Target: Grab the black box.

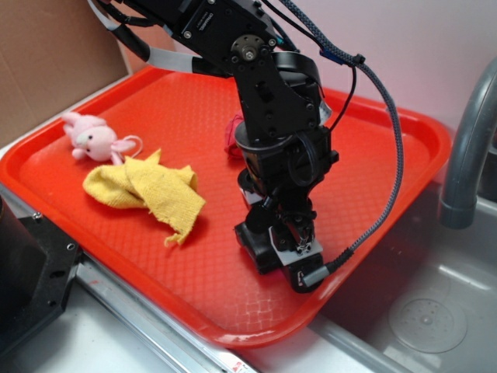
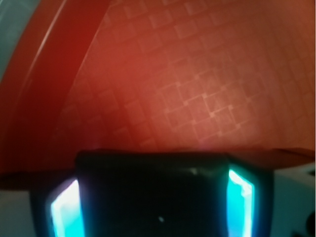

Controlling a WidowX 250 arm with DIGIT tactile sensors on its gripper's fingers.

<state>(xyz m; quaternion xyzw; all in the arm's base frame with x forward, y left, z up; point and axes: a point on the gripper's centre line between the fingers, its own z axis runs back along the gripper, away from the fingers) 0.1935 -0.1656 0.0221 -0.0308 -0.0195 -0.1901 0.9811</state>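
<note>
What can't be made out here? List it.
- Black box: exterior view, mostly behind the gripper; the wrist view cuts it off at the bottom edge.
- Grip: neither view shows clearly whether the fingers touch the box.
- Red cloth: exterior view, half hidden by the arm.
- Tray: wrist view, blurred.

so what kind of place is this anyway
Probably a kitchen-sink style test setup: a red tray sits beside a steel sink basin with a grey faucet. A cardboard backdrop suggests a lab mock-up, not a home.
</note>
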